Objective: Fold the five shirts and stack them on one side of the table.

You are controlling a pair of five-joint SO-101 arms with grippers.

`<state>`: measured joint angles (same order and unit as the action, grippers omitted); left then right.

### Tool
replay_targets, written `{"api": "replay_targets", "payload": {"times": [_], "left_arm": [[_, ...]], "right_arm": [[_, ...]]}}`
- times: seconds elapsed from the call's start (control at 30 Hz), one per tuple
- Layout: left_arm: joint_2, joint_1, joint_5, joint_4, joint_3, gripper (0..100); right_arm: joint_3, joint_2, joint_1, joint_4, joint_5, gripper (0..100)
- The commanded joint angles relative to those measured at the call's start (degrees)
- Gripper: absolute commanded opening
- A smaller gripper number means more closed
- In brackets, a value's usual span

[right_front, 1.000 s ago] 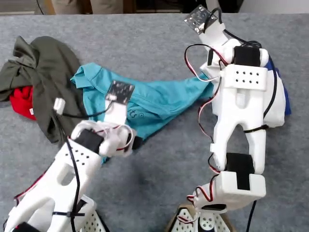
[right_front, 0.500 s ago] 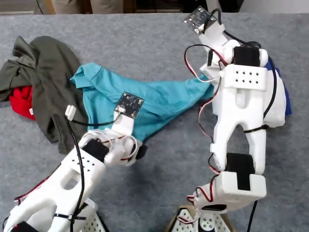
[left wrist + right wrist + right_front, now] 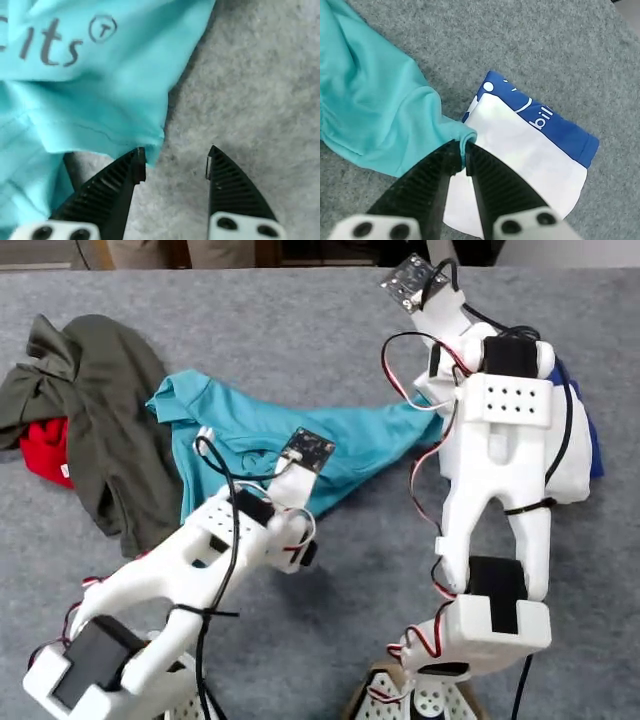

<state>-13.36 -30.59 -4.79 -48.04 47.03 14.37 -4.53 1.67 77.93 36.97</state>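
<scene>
Currently my right claw is pinched on one end of the teal shirt, spread mid-frame on the worktop. My left claw is partly open, one tip at the hem, holding nothing. Folded shirts lie beside the right claw.

A grey, felt-covered table lies under everything.

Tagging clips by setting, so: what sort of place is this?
Likely a robotics lab bench: two white plastic robot arms with exposed wiring, a grey felt-covered table, and a teal cotton shirt spread out on it.
</scene>
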Motion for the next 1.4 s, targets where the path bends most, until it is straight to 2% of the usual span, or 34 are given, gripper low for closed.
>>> {"api": "replay_targets", "payload": {"times": [0.0,0.13,0.37,0.6,0.73,0.83,0.97,1.13,1.3,1.37], "left_arm": [[1.2,2.0,-2.6,1.8,-2.6,21],[1.2,2.8,-3.3,1.3,-4.1,21],[-2.7,2.0,-3.3,-11.1,-13.3,20],[5.9,4.1,-7.4,-3.1,-10.9,20],[15.4,6.1,-7.4,-3.2,-13.7,20],[19.6,6.6,-7.3,-7.2,-19.1,20],[21.9,6.2,-7.3,-9.1,-22.2,14],[22.4,6.2,-7.3,-7.5,-22.0,1],[20.0,6.9,-7.2,-9.1,-22.5,2],[15.4,6.9,-7.1,-14.3,-23.8,2]], "right_arm": [[0.5,2.7,-0.5,-0.8,0.3,0.2],[0.3,2.7,-0.5,-1.1,0.3,0.2],[0.7,2.7,-0.5,-1.1,0.4,0.2],[0.7,2.7,-0.5,-2.4,0.5,0.2],[0.7,2.7,-0.5,-2.4,0.6,0.2],[0.7,2.7,-0.5,-2.4,0.5,0.2],[0.7,2.7,-0.5,-2.4,0.5,0.2],[0.7,2.7,-0.4,-2.4,0.3,0.2],[0.8,2.8,-0.4,-2.4,0.3,0.2],[1.4,3.0,0.0,-2.3,0.0,0.2]]}}
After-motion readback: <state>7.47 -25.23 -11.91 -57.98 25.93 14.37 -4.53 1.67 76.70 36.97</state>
